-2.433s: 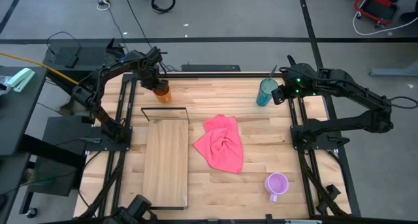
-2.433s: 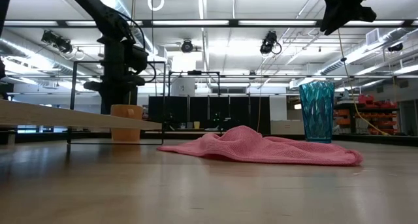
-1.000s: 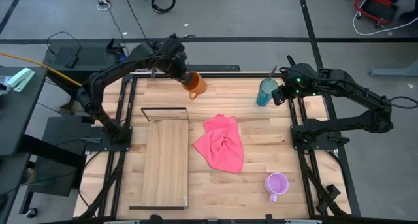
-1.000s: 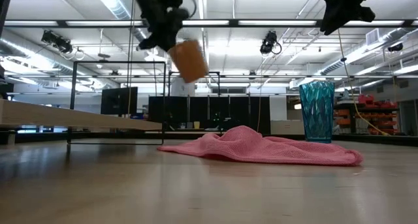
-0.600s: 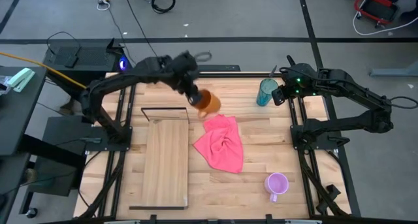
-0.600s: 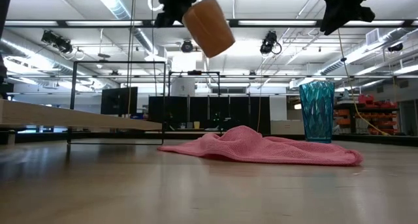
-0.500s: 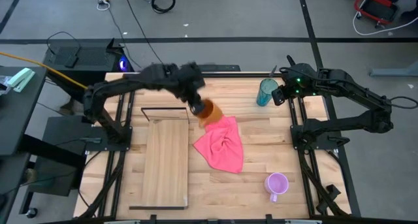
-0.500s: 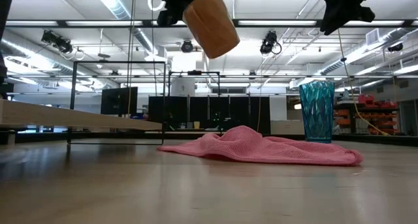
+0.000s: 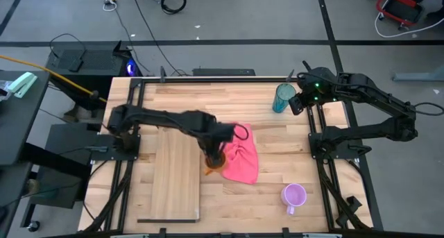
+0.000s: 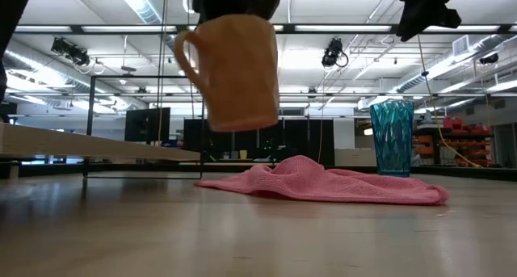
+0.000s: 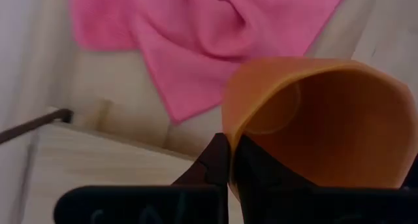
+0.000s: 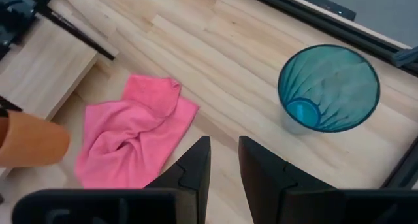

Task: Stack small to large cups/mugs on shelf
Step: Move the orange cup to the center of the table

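A slatted wooden worktop [image 9: 277, 137] is seen from above, with two dark robot arms reaching in from either side.

The left claw [image 9: 214, 157] is clamped on the rim of an orange handled mug [image 10: 234, 71], one finger [image 11: 212, 165] outside the wall and the other inside. It holds the mug in the air, clear of the worktop, over the gap between the shelf and a crumpled pink cloth [image 9: 239, 156]. From table height the mug hangs upright, its handle pointing away from the teal tumbler.

The shelf [image 9: 177, 175] is a long light-wood plank on the worktop's left side, with a thin black wire frame at its far end. Nothing stands on it.

The pink cloth lies bunched up near the middle of the worktop, just beside the shelf's long edge.

A tall translucent teal tumbler [image 9: 282, 98] stands upright near the far right corner. The right claw [image 9: 297, 101] hovers just beside it and above it, touching nothing, its fingers [image 12: 192, 166] a little apart with a narrow gap between them.

A lilac-purple handled mug [image 9: 294, 196] sits upright near the front right of the worktop, well apart from the other cups, its handle toward the front edge.
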Tool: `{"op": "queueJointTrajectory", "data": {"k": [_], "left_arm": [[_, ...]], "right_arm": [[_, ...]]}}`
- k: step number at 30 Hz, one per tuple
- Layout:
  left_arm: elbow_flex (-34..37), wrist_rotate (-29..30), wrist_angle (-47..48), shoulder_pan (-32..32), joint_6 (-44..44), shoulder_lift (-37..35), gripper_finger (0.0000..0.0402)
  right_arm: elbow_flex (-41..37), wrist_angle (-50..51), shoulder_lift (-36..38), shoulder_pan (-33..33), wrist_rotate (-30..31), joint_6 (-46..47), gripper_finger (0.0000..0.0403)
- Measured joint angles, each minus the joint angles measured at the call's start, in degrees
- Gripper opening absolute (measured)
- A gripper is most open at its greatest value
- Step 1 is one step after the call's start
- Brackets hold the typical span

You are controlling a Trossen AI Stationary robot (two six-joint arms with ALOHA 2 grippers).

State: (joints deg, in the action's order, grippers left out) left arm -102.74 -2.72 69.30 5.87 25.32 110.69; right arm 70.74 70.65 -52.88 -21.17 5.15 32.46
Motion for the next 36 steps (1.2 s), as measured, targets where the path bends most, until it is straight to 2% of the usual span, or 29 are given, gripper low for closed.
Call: {"op": "queueJointTrajectory", "data": {"k": [12, 24, 32, 36], "left_arm": [[0.0, -1.52, -2.71, 5.51, 6.54, 3.15, 0.0016], [-0.03, -2.1, -5.2, 7.49, 2.61, 9.1, 0.0016], [-0.16, -2.09, -5.07, 7.58, 4.18, 9.56, 0.0016], [-0.95, -2.22, -4.84, 7.58, 5.59, 9.75, 0.0053]], "right_arm": [[0.0, 0.02, 0.0, -0.02, -2.25, -4.14, 0.0087], [0.0, 0.03, -0.57, -0.01, -2.6, -4.06, 0.0087], [0.0, 0.02, -0.99, -0.02, -4.21, -2.14, 0.0087], [0.0, 0.03, -1.01, -0.02, -5.84, -2.23, 0.0087]]}}
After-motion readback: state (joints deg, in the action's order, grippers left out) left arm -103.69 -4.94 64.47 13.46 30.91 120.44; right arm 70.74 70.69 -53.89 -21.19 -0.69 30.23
